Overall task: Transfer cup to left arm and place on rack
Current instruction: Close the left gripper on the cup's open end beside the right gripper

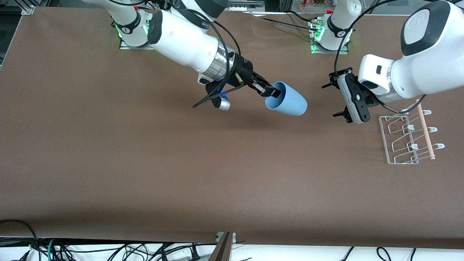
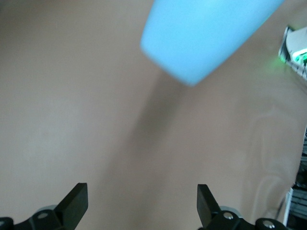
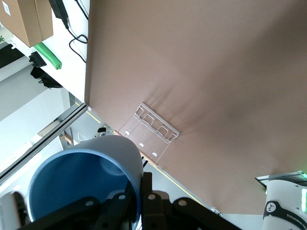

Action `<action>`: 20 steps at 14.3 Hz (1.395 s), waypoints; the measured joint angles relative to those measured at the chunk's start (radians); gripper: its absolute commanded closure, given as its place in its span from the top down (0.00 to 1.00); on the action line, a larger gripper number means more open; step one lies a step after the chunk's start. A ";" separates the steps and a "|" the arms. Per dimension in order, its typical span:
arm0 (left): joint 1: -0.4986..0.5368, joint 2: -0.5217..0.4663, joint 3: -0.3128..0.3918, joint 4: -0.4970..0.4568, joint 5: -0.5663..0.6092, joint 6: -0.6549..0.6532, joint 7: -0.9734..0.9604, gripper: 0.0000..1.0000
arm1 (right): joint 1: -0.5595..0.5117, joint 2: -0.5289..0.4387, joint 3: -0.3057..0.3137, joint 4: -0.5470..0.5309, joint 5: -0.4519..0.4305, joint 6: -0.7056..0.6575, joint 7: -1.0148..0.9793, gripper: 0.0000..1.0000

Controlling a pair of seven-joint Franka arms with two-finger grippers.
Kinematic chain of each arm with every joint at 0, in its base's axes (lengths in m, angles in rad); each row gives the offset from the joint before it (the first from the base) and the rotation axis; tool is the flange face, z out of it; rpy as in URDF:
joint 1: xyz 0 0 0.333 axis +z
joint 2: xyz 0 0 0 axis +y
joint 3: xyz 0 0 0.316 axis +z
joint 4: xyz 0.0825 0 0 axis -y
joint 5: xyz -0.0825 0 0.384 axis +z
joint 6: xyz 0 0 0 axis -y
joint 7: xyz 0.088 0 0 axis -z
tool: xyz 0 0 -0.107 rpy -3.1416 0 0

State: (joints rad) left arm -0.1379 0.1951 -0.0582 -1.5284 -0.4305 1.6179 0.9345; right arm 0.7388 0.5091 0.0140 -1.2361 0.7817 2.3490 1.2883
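Observation:
My right gripper (image 1: 270, 92) is shut on the rim of the light-blue cup (image 1: 288, 99) and holds it tipped on its side in the air over the middle of the table. The cup's closed bottom points toward my left gripper (image 1: 330, 100), which is open and empty, a short gap from the cup. In the left wrist view the cup (image 2: 206, 38) hangs ahead of the spread fingertips (image 2: 76, 203), apart from them. In the right wrist view one finger is inside the cup (image 3: 86, 187) and one outside the wall. The white wire rack (image 1: 409, 136) stands toward the left arm's end.
The rack's wooden dowel (image 1: 425, 130) lies along its outer side; the rack also shows in the right wrist view (image 3: 153, 132). Both arm bases (image 1: 132, 29) stand along the table's top edge in the front view. Cables hang past the table's lower edge.

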 measured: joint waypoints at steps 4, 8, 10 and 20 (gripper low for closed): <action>-0.009 0.012 -0.020 0.002 -0.122 0.049 0.080 1.00 | 0.000 0.001 -0.001 0.001 0.000 0.000 0.000 0.00; -0.035 0.022 -0.024 0.007 -0.138 0.184 0.211 1.00 | 0.000 0.010 -0.003 0.001 0.000 0.000 0.001 0.00; -0.057 0.022 -0.026 0.010 -0.138 0.225 0.229 1.00 | 0.000 0.015 -0.005 0.001 0.000 0.000 0.001 0.00; -0.134 0.071 -0.038 0.010 -0.141 0.315 0.290 0.01 | -0.003 0.021 -0.013 0.004 0.000 0.005 0.002 0.00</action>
State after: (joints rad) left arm -0.2721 0.2663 -0.0958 -1.5184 -0.5716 1.9327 1.2241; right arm 0.7357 0.5305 0.0012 -1.2319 0.7818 2.3537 1.2905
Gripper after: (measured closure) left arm 0.211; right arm 0.952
